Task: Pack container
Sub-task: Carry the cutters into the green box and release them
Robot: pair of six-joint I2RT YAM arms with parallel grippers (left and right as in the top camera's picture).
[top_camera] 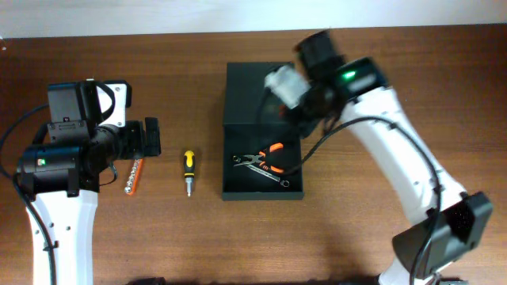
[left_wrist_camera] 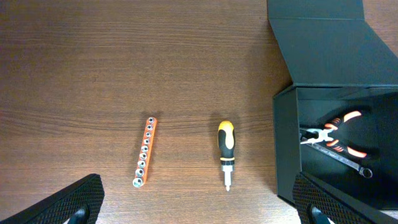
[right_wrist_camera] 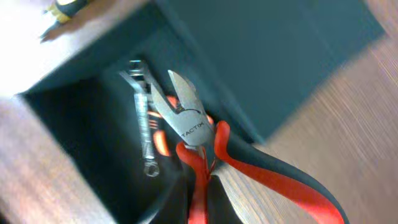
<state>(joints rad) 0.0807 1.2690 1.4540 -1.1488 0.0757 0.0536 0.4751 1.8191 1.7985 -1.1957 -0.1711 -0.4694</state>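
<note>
The container (top_camera: 253,87) is a dark box lying open, its flap lid folded back; it also shows in the left wrist view (left_wrist_camera: 323,53) and the right wrist view (right_wrist_camera: 267,50). Inside lie orange-handled pliers (top_camera: 268,161) and a steel wrench (top_camera: 277,179). My right gripper (right_wrist_camera: 200,199) is shut on one handle of red-and-black cutters (right_wrist_camera: 186,124) and holds them above the open box, beside its wall. In the overhead view this gripper (top_camera: 295,107) hangs over the container's far right part. My left gripper (left_wrist_camera: 199,208) is open and empty above the table, left of the container.
A yellow-and-black screwdriver (top_camera: 188,170) lies left of the container, also in the left wrist view (left_wrist_camera: 226,152). An orange socket rail (top_camera: 133,176) lies further left, near my left gripper (top_camera: 150,136); it also shows in the left wrist view (left_wrist_camera: 145,151).
</note>
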